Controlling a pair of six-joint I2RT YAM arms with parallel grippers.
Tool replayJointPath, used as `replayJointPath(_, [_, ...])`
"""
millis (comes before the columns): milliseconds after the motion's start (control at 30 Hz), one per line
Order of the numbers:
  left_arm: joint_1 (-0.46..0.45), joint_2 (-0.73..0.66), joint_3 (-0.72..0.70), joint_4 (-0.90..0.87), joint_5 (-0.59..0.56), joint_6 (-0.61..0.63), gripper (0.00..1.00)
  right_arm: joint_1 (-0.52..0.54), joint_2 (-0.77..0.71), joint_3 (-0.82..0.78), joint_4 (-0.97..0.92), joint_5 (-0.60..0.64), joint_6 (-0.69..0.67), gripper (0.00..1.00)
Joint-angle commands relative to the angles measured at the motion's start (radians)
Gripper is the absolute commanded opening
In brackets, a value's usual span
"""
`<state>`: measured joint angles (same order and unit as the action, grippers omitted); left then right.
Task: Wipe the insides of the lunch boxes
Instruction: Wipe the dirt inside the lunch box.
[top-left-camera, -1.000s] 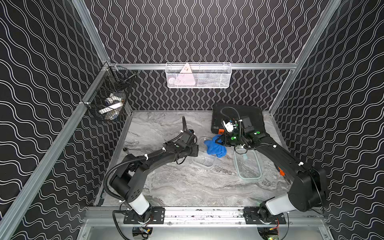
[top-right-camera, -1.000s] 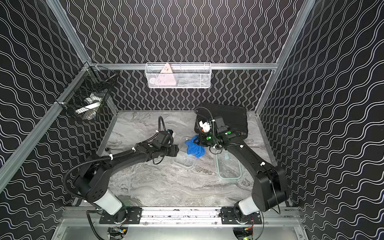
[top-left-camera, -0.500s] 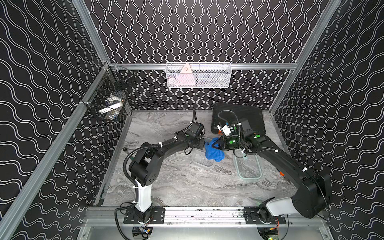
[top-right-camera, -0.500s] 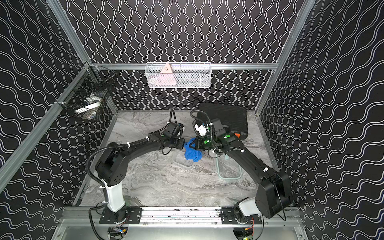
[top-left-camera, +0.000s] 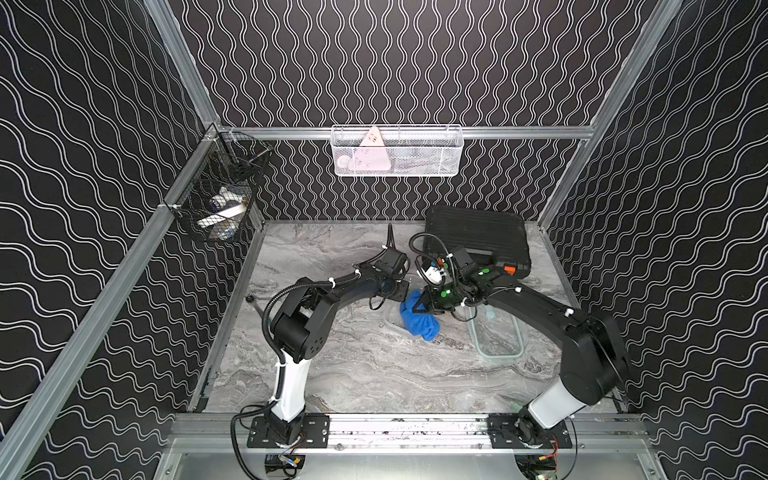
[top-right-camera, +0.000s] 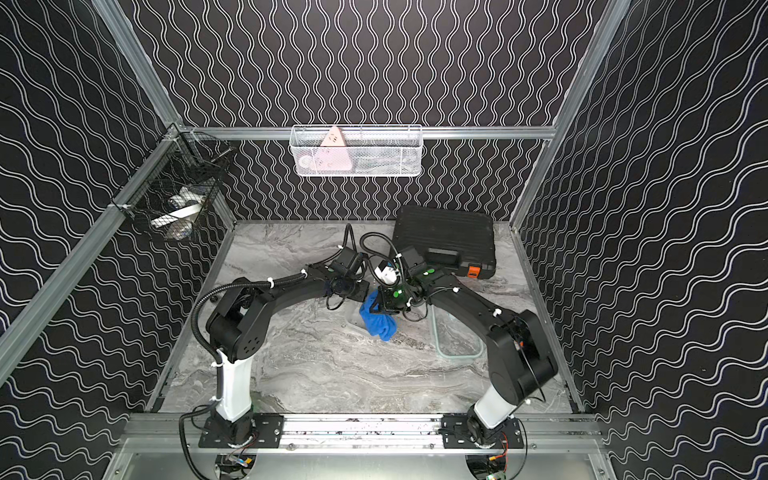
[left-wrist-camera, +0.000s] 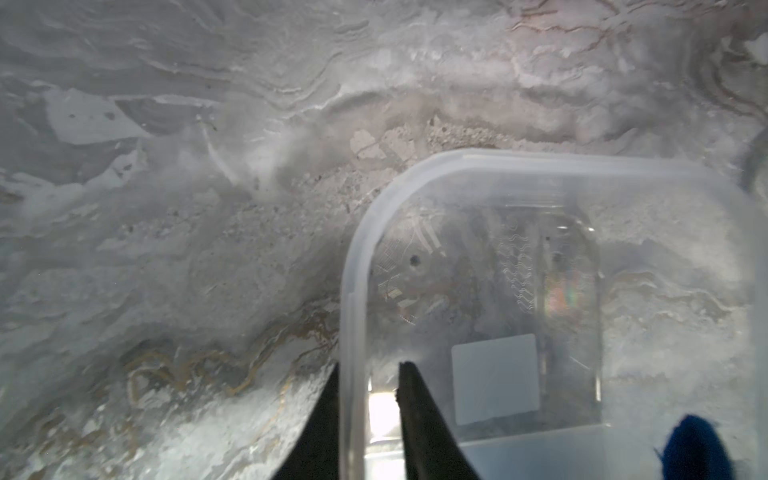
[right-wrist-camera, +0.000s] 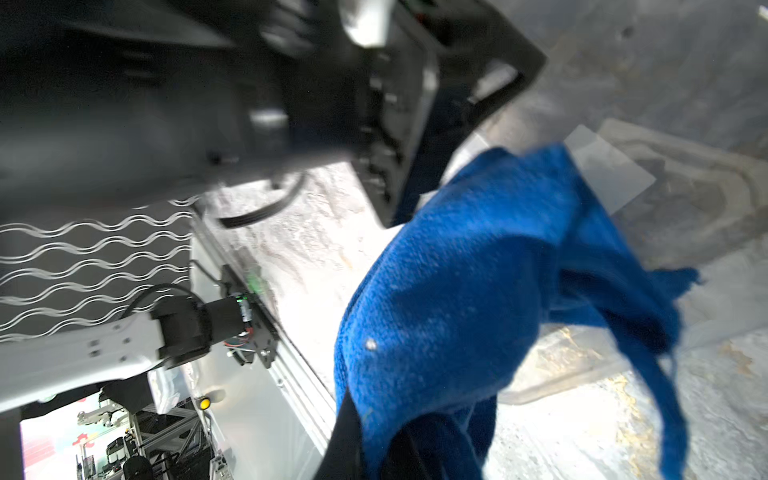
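Obs., standing at the open front of the cell.

Left gripper (left-wrist-camera: 370, 365): fingers narrowly parted, set astride one long wall of the lunch box (left-wrist-camera: 457, 162) near a rounded corner. One finger is outside and against the rim, one inside. A thin strip of light shows between the rim and the inner finger. Cannot tell whether the wall is actually clamped.

Right gripper (top-left-camera: 422, 306): closed on a blue cloth (top-left-camera: 417, 320). The cloth hangs from the fingertips in a loose bunch, with one frayed corner trailing.

Lunch box position: on the marble table (top-left-camera: 374, 374), about mid-table, directly under both grippers and between the two arms. It is open and upright. A pale square patch shows through its clear base in the left wrist view. The left gripper holds the side facing the left arm. The cloth and right gripper hang over the opposite part, so in both top views only the left arm's end of the box shows. Cannot tell whether the cloth touches the box floor.

Second lunch box: open on the table near the box on the right arm's side, apart from it. Its pale green rim is visible, and the right forearm crosses above its far end.

Further out: a black ribbed case (top-left-camera: 473, 237) sits at the back right, closed, with an orange latch facing forward. A white mesh basket (top-left-camera: 397, 151) hangs on the back rail and a black wire basket (top-left-camera: 216, 203) on the left rail.
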<state>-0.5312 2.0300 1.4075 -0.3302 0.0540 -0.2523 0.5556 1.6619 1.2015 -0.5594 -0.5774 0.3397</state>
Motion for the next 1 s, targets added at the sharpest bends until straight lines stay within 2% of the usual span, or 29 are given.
replayJointPath(0, [0.001,-0.010,-0.009,0.006,0.021,-0.002,0.15,0.011,0.048,0.011,-0.038,0.062,0.003,0.00])
replayJointPath(267, [0.008,-0.035,-0.043,0.036,0.072,-0.067,0.04,0.038,0.163,0.029,-0.109,0.188,0.003,0.00])
replayJointPath(567, [0.014,-0.071,-0.084,0.051,0.084,-0.114,0.01,0.057,0.247,0.052,-0.204,0.341,-0.042,0.00])
replayJointPath(733, [0.014,-0.078,-0.101,0.073,0.087,-0.141,0.00,0.089,0.267,0.069,-0.197,0.311,-0.047,0.00])
replayJointPath(900, [0.013,-0.079,-0.126,0.107,0.092,-0.181,0.00,0.131,0.282,0.046,-0.065,0.071,0.002,0.00])
replayJointPath(967, [0.015,-0.076,-0.134,0.115,0.093,-0.191,0.00,0.143,0.284,0.034,-0.015,0.037,0.038,0.00])
